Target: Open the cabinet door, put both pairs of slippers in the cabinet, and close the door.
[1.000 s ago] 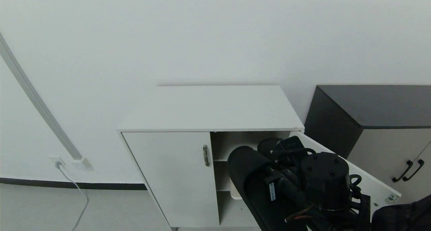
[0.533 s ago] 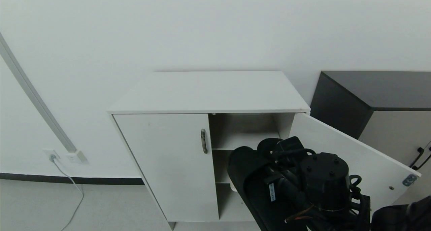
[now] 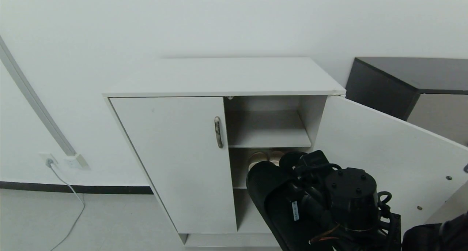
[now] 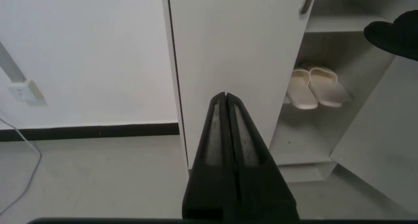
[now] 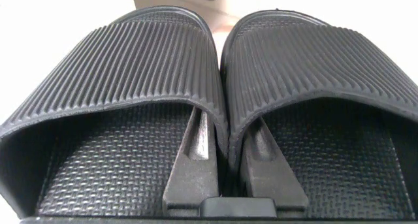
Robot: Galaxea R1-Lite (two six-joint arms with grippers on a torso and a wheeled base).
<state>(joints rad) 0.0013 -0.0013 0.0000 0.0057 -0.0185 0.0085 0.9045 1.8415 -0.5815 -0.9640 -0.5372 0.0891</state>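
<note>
head view: black slippers (image 3: 268,192), lower centre, held before the open cabinet (image 3: 234,77); beige pair (image 3: 264,158) on the middle shelf (image 3: 239,183). left wrist view: left gripper (image 4: 226,103) pressed together, empty. right wrist view: right gripper (image 5: 225,129) pinches both slippers' inner walls (a thin hold); a shelf-edge bump could likely strip one.

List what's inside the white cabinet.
Beige slippers sit on the middle shelf of the cabinet. The closed left door and the black slippers held in front hide the rest.
</note>
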